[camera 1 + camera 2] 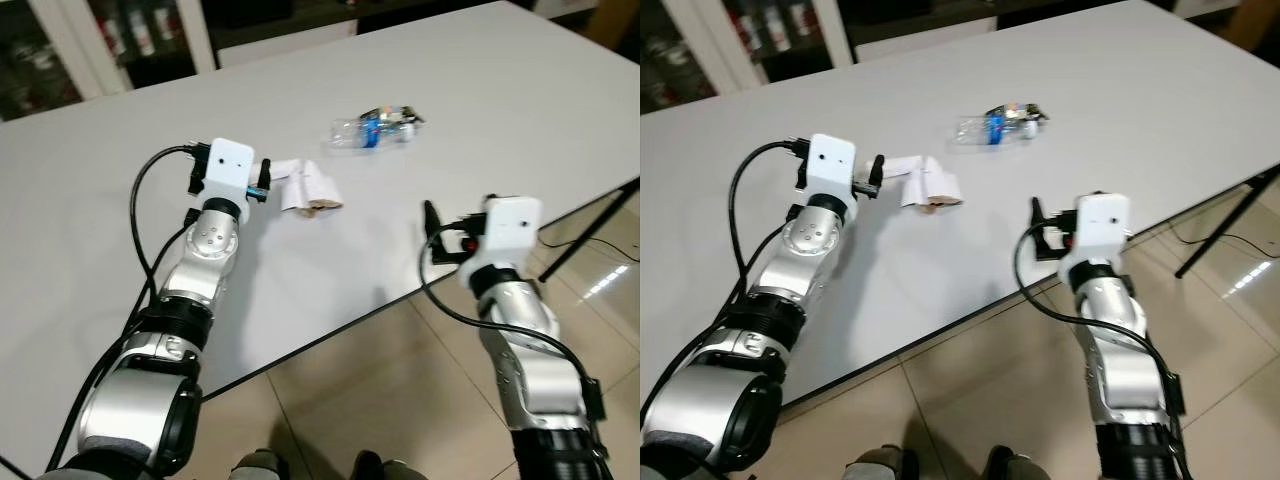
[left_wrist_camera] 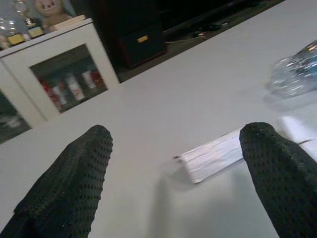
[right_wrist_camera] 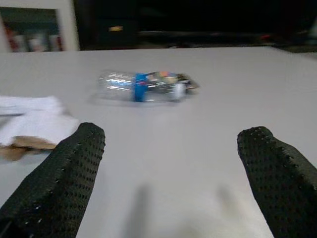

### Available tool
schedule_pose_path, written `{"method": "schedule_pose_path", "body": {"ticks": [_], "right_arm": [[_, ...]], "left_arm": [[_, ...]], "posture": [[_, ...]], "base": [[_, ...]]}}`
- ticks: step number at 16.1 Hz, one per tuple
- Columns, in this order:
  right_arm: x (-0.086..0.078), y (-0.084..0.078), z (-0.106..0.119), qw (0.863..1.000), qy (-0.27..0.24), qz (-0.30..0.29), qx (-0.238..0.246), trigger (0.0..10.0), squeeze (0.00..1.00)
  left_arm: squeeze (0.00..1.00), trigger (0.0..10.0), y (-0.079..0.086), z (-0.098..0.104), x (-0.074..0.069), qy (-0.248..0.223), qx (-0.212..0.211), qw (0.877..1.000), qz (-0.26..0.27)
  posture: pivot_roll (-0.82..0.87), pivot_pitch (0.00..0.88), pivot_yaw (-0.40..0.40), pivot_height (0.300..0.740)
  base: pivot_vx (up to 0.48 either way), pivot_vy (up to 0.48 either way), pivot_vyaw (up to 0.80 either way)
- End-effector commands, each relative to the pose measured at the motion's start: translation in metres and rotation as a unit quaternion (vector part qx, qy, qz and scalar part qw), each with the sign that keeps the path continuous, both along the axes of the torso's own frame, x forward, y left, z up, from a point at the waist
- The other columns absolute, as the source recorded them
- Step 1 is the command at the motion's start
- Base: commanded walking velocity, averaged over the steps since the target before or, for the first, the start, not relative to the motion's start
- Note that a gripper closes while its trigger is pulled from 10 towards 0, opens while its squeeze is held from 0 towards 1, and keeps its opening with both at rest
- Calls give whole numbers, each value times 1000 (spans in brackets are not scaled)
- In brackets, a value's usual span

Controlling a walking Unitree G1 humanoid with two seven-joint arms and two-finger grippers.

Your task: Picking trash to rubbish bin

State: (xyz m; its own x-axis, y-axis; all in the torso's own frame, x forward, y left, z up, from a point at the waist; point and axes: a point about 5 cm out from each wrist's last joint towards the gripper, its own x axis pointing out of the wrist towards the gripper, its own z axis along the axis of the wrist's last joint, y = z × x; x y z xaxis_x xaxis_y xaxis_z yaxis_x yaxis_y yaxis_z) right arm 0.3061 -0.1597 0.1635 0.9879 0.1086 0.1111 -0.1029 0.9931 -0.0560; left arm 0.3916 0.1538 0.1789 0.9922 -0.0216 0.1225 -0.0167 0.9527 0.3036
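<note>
A crumpled white paper wrapper (image 1: 310,190) with a brown end lies on the white table (image 1: 480,90). Beyond it rests a crushed clear plastic bottle (image 1: 375,127) with a blue label. My left gripper (image 1: 262,186) hovers low at the paper's left end. In the left wrist view it is open (image 2: 176,134), with the paper's white strip (image 2: 213,153) just ahead between its fingers. My right gripper (image 1: 438,238) is over the table's near edge, open (image 3: 172,134) and pointing at the bottle (image 3: 143,87). The paper (image 3: 34,124) lies off to one side of it.
The table's near edge (image 1: 330,335) runs diagonally above a tiled floor (image 1: 400,390). A black table leg (image 1: 590,235) slants down at the right. White glass-door cabinets (image 1: 100,40) stand behind the table.
</note>
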Motion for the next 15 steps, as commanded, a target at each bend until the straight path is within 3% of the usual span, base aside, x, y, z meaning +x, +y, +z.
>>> {"method": "schedule_pose_path", "body": {"ticks": [1,8,12,15], "right_arm": [[2,4,0,1000,-5,18,4,10000,0],[32,31,2,988,-3,151,16,10000,0],[48,22,6,987,-14,162,16,10000,0],[58,19,4,986,-10,166,9,10000,0]], "left_arm": [[0,10000,5,-3,-3,-1,6,1000,12],[0,10000,31,-3,-11,-4,22,999,44],[0,10000,31,3,-15,-14,26,999,30],[0,10000,40,8,-24,-22,26,999,27]], "posture": [[287,175,14,740],[378,188,4,740],[418,205,7,740],[469,244,14,740]], "base": [[0,0,0],[0,0,0],[0,0,0],[0,0,0]]}}
